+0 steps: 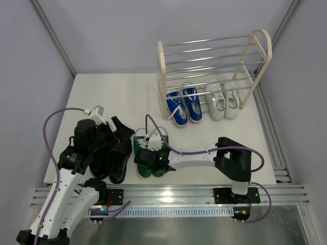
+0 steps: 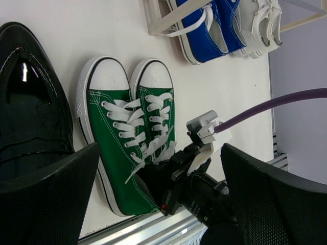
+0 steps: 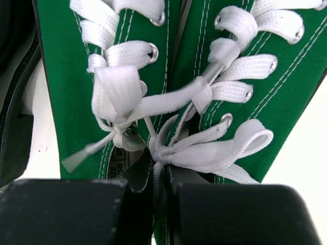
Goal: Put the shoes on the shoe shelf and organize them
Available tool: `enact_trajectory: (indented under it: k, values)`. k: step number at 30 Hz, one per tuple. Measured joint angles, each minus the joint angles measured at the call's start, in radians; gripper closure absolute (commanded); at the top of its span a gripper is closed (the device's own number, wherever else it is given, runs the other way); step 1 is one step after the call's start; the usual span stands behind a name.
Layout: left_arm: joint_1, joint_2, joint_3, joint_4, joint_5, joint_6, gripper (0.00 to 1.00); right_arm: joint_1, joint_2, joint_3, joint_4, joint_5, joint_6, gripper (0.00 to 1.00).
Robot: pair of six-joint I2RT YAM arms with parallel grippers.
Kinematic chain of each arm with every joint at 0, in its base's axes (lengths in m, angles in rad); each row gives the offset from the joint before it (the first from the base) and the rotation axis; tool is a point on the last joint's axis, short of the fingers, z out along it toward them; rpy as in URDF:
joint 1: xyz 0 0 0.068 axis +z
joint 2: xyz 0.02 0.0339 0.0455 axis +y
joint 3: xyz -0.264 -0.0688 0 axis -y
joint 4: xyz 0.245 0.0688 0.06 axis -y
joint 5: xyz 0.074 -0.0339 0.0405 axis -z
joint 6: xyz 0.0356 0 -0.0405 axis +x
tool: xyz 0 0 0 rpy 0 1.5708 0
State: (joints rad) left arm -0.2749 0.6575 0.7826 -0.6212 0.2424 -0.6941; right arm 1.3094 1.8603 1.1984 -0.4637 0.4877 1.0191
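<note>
Top external view: shoe shelf (image 1: 161,71) stands at the far right of the white surface (image 1: 102,92), both tiers of rods bare. Blue sneakers (image 1: 184,104) and white sneakers (image 1: 223,99) sit side by side on the surface under its lower rods, heels toward the arms. Green sneakers (image 1: 144,169) lie well apart from the shelf, near the middle of the near edge, toes pointing away from the arms. Black shoes (image 1: 118,163) lie just beside them on the left, under the left arm

Right wrist view: right hand (image 3: 162,189) is over the heel end of the green pair, fingers (image 3: 66,212) pressed almost together. The inner collar edges of the two sneakers and a strand of white lace are pinched in the narrow gap

Left wrist view: left hand (image 2: 159,148) is spread wide, nothing gripped. One glossy black shoe shows at the left edge, partly hidden behind the left finger. Green pair and right hand are visible between the fingers, farther off
</note>
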Motion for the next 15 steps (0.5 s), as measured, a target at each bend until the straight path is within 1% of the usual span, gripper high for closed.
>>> enact_trajectory:
  k: [3, 6, 8, 11, 15]
  values:
    - [0.000, 0.001, 0.000, -0.001, 0.000, 0.001, 0.00, -0.003, -0.019, -0.025, 0.023, -0.008, -0.017, 0.96]
    - [0.000, 0.002, 0.000, -0.003, 0.000, 0.003, 0.00, -0.010, -0.069, -0.090, 0.077, -0.027, -0.042, 0.96]
    - [0.000, 0.002, 0.000, -0.005, 0.000, 0.003, 0.00, -0.011, -0.116, -0.141, 0.074, -0.042, -0.075, 0.96]
    - [0.000, 0.006, 0.000, -0.005, 0.000, 0.002, 0.00, -0.016, -0.208, -0.210, 0.015, -0.053, -0.117, 0.96]
    - [0.000, 0.013, 0.000, -0.004, 0.000, 0.000, 0.00, -0.013, -0.394, -0.298, -0.142, -0.044, -0.115, 0.96]
